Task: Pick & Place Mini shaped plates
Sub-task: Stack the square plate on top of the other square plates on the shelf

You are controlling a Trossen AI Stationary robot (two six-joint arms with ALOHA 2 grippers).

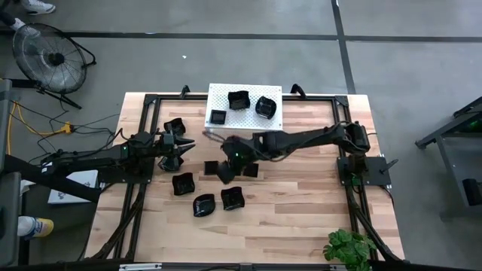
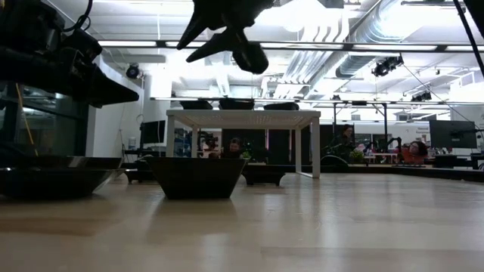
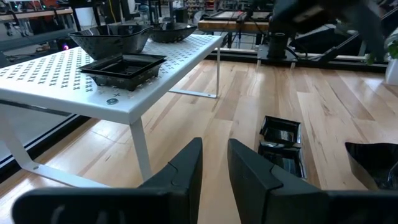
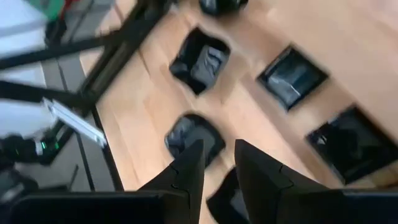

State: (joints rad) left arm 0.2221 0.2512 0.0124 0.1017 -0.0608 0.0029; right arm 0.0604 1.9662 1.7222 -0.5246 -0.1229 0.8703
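Right hand (image 1: 226,170), fingers slightly parted and pinching nothing, hovers over scattered black mini plates (image 1: 232,198) on the table (image 1: 301,218) (no readable writing); left hand (image 1: 183,145) likewise empty.

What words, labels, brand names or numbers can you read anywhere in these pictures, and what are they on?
No readable text in any view.
White stand: only a pattern of small cross-shaped cutouts, no writing.
Mini shaped plates: plain glossy black, unmarked.
Left gripper and right gripper: no visible label.
Room behind the table in the low view: any screens or signs are too small to read.
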